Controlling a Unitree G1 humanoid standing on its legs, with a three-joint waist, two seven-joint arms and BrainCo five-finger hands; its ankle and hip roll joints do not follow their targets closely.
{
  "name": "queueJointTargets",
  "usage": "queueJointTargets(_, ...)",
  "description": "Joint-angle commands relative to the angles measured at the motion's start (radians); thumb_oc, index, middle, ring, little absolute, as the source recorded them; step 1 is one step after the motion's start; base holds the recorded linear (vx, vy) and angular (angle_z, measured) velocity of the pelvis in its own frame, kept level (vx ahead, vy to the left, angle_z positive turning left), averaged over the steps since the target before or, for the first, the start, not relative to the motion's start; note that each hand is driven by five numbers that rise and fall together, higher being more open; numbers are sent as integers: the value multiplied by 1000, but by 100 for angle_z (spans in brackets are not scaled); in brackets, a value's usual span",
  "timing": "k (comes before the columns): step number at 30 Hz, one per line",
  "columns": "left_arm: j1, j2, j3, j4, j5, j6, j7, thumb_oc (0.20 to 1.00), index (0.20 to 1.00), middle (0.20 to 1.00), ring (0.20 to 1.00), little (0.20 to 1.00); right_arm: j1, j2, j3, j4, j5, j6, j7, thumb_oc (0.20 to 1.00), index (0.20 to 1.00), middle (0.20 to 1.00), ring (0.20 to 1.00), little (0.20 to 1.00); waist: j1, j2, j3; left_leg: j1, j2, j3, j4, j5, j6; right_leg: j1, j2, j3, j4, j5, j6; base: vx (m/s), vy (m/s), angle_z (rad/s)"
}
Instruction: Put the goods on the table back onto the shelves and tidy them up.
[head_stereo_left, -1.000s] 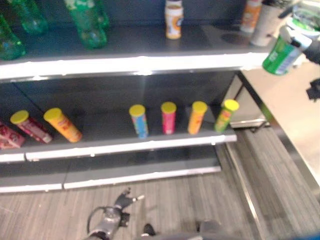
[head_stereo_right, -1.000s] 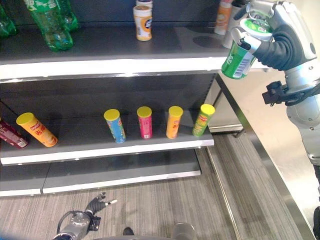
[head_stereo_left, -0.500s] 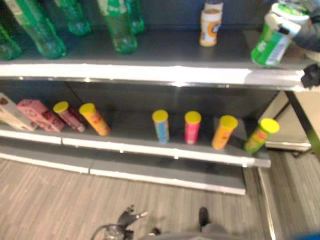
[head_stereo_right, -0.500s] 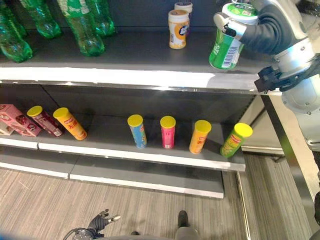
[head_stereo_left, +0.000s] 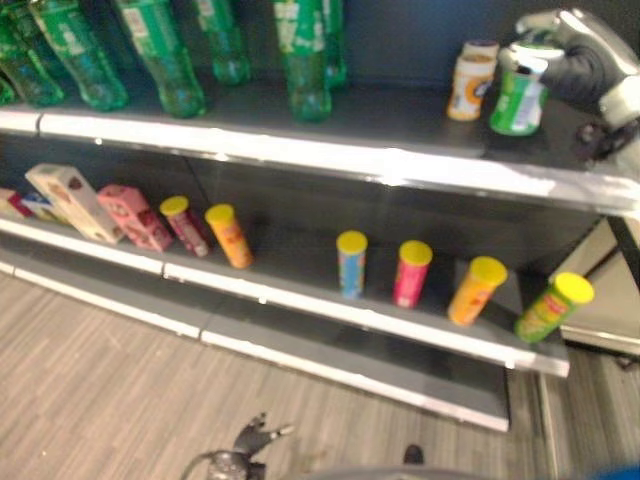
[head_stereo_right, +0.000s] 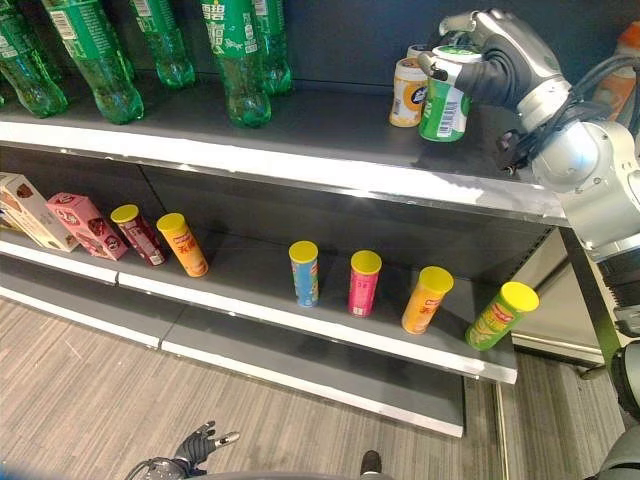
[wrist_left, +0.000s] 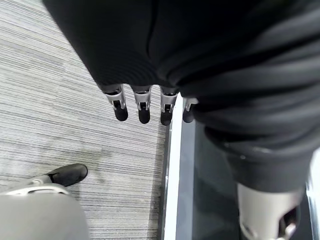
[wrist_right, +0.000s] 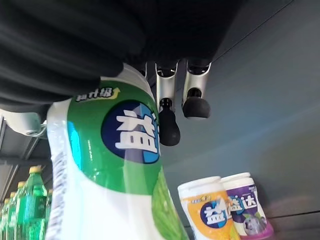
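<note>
Green jar sits in my right hand, fingers curled round its top, upright above the upper shelf. Whether its base touches the shelf board I cannot tell. Just beside my right hand, on the side toward my left, stands an orange jar, with a purple jar tucked behind it against the back wall; both are close to the green jar but apart from it.

Further along the upper shelf, well away from my right hand toward my left, a row of green bottles stands upright.

Lower shelf, below my right hand: a green tube, an orange tube, a pink tube and a blue tube upright, all with yellow lids. Further toward my left, another orange tube and a dark red tube stand upright, then pink boxes and a pale box.

My left hand hangs low over the striped grey floor, fingers relaxed and nearly straight, holding nothing.
</note>
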Motion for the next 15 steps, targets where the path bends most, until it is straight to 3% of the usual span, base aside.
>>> queueJointTargets(1, -45, 62, -62, 34, -39, -21, 3, 1000, 1000, 1000, 1000, 1000, -122, 24, 36, 73, -15, 2, -23, 200, 200, 200, 200, 200, 11, -47, -30, -27, 13, 110, 16, 38, -87, 152, -26, -64, 12, -162, 54, 0, 0, 0)
queueJointTargets(15, -45, 50, -52, 44, -15, -13, 11, 1000, 1000, 1000, 1000, 1000, 9, 55, -35, 12, -163, 23, -51, 200, 200, 200, 200, 200, -3, -33, -34, -10, 18, 122, 12, 29, -81, 156, -24, -62, 12, -162, 53, 0, 0, 0)
